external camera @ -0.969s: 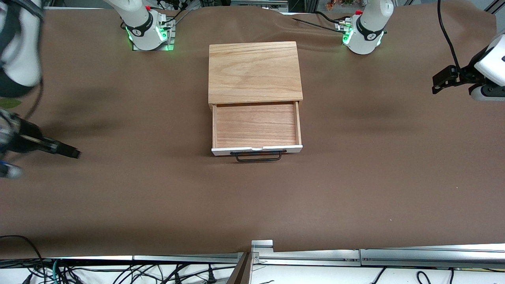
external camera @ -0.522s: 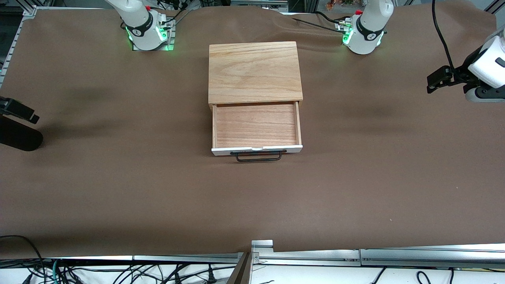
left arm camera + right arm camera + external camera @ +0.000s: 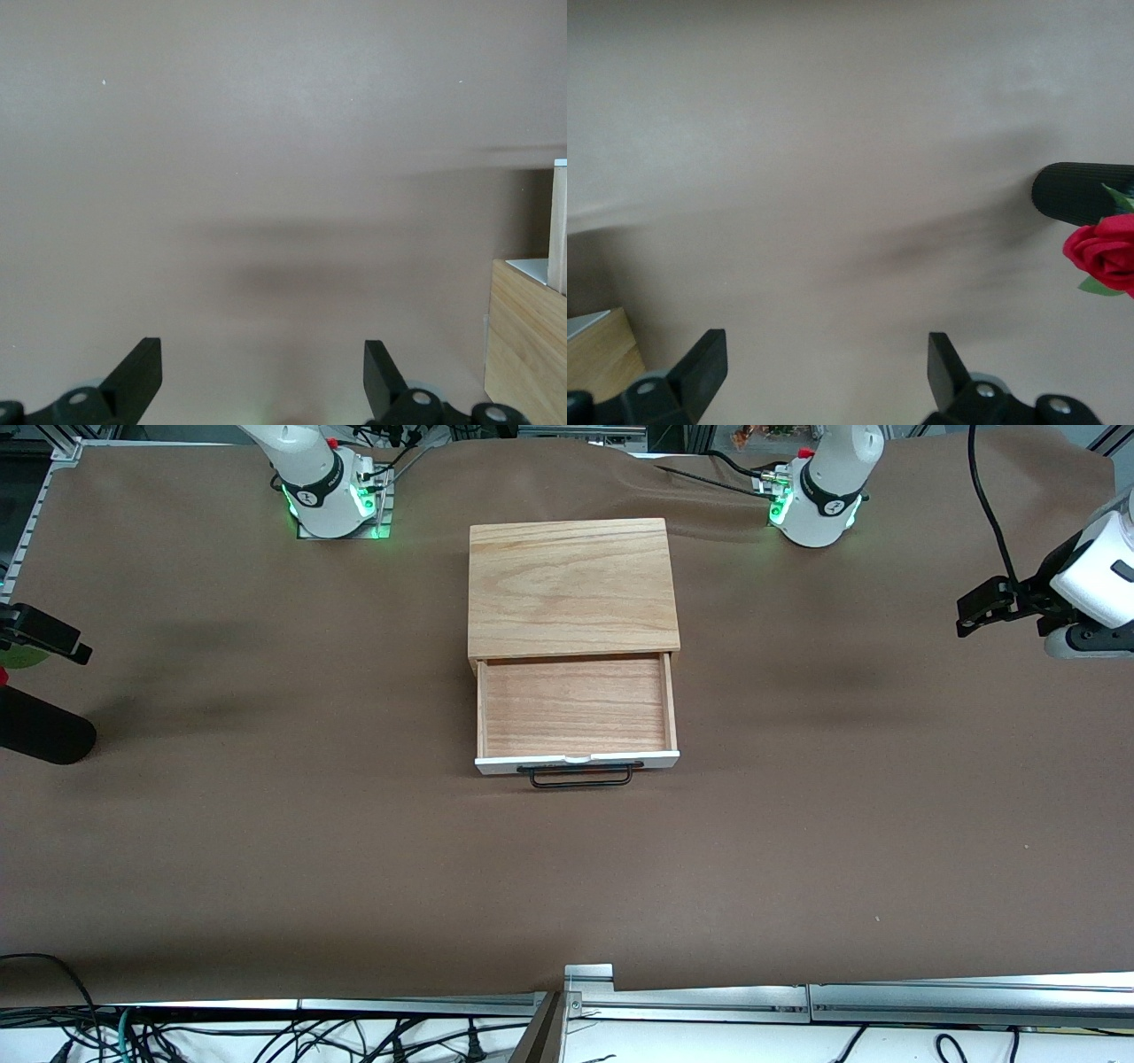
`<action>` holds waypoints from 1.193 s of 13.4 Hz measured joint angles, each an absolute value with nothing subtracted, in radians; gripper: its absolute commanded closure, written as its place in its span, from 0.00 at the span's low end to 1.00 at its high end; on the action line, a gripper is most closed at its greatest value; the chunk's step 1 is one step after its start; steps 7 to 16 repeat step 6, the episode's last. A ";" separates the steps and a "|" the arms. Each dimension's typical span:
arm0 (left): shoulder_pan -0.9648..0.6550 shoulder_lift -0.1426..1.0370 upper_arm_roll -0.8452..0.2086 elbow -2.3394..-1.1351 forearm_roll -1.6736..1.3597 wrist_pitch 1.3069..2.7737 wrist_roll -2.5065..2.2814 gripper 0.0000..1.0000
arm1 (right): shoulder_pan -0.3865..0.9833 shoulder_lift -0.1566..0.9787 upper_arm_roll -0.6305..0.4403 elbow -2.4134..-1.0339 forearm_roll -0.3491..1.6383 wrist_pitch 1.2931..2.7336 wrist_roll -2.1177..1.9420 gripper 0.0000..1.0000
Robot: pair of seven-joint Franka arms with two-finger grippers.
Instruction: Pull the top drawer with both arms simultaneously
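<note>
I am holding my left gripper (image 3: 257, 381) up over bare brown table (image 3: 797, 850) at the left arm's end, its fingers (image 3: 137, 372) spread wide and carrying nothing. My right gripper (image 3: 824, 376) is hanging over the right arm's end, likewise spread and empty (a red rose (image 3: 1103, 252) is showing nearby). The top drawer (image 3: 576, 708) is sitting pulled out of the wooden casing (image 3: 571, 584) at mid-table, well apart from both.
</note>
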State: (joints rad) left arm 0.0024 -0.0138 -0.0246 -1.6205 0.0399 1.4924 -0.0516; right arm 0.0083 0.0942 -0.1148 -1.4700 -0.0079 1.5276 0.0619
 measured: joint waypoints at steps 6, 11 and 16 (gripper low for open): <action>0.055 0.002 -0.016 -1.621 -0.055 1.492 -0.051 0.00 | 0.008 0.107 -0.111 -1.476 -0.008 1.521 0.059 0.00; 0.055 0.002 -0.016 -1.621 -0.055 1.492 -0.051 0.00 | 0.008 0.107 -0.111 -1.476 -0.008 1.521 0.059 0.00; 0.055 0.002 -0.016 -1.621 -0.055 1.492 -0.051 0.00 | 0.008 0.107 -0.111 -1.476 -0.008 1.521 0.059 0.00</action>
